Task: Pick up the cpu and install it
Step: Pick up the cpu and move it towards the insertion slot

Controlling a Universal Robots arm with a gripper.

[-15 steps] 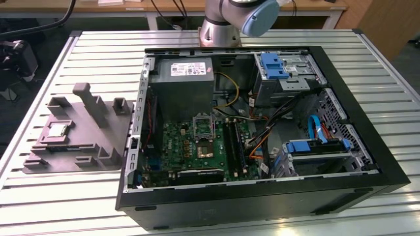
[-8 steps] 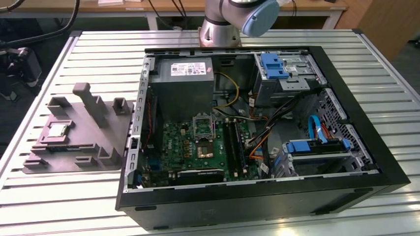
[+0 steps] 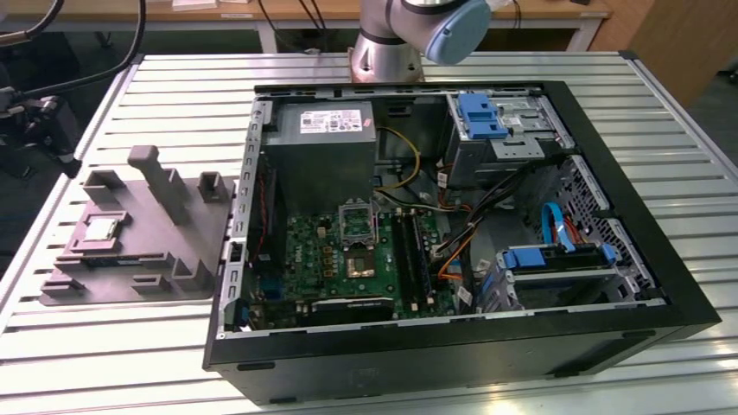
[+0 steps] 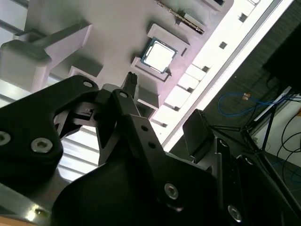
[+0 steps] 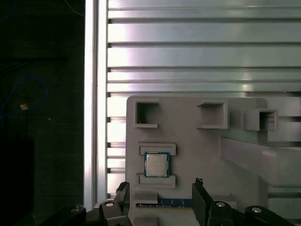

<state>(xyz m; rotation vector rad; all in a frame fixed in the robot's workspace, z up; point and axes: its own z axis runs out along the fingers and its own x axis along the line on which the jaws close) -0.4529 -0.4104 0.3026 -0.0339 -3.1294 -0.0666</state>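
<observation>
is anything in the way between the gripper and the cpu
Nothing visible. In the first wrist view the cpu lies bare on the grey fixture, low ridges along two of its edges, and the open gripper hangs clear of it.

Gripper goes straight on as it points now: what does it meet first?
Probably the cpu, lying in the grey fixture roughly centred ahead of the open gripper in the first wrist view. Depth is unclear; the fixture's ledges beside it could touch the jaws first.
</observation>
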